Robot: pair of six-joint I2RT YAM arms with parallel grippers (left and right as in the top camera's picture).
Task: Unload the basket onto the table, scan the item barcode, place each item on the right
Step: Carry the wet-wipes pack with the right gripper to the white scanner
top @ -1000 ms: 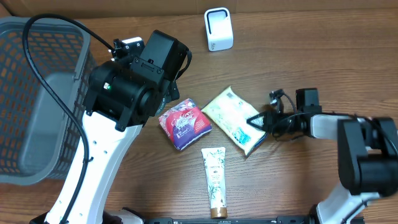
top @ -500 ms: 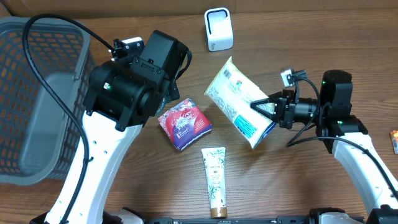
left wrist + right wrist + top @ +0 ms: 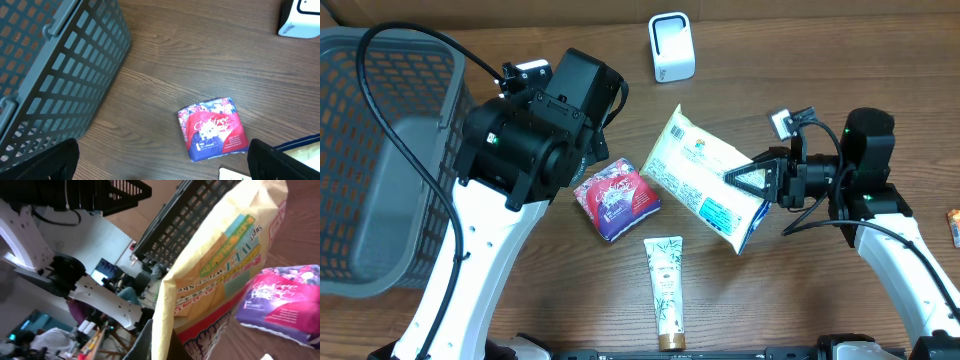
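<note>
1. Overhead view: cream wipes pack (image 3: pixel 700 180) up off the tabletop (image 3: pixel 800 80) and tilted, pinched at its right-hand edge by the right fingers (image 3: pixel 752 178), which are clamped shut on it.
2. Sits between the white scanner (image 3: pixel 671 47) at the far side and the tube (image 3: pixel 664 290) lying nearer the front, well apart from both.
3. Hangs just beside the red-and-purple pack (image 3: pixel 617 198), to its right.
4. Right wrist view: shows the wipes pack's printed face close up, filling the middle of the frame, with the red-and-purple pack low on the right behind it.
5. Left wrist view: shows the left fingers (image 3: pixel 55 160) spread wide and holding nothing, above bare tabletop between the grey basket (image 3: pixel 50 65) and the red-and-purple pack.
</note>
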